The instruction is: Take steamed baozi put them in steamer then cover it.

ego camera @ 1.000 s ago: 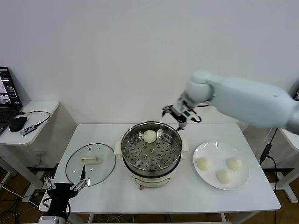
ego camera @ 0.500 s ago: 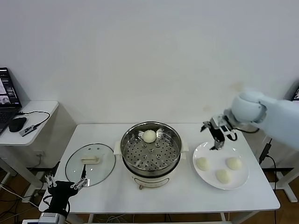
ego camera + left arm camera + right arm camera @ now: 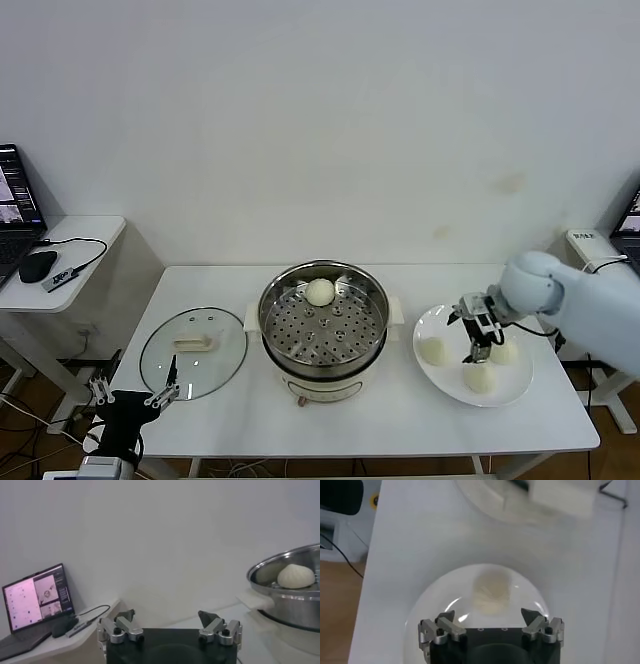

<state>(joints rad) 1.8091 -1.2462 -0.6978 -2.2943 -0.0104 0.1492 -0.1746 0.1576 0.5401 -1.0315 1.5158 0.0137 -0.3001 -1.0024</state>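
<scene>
White table (image 3: 230, 290) fills the lower frame: one bun (image 3: 320, 291) sits in the steamer (image 3: 323, 322) at centre, three wait on the plate (image 3: 447, 379) at lower right. Right gripper (image 3: 478, 336) hangs wide and empty over them (lid (image 3: 193, 352) lies lower left, near the idle, wide left gripper (image 3: 133, 398)); next, I judge, it must drop and close on one bun.

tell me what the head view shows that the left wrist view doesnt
Only the head view shows the cover lying on the table left of the steamer, the white plate with three baozi, and the right gripper open over that plate.

Only the left wrist view shows the left gripper close up, fingers spread open and empty, parked high above the table's edge.

Both show the steamer with one baozi on its tray, and the laptop on the side desk.
</scene>
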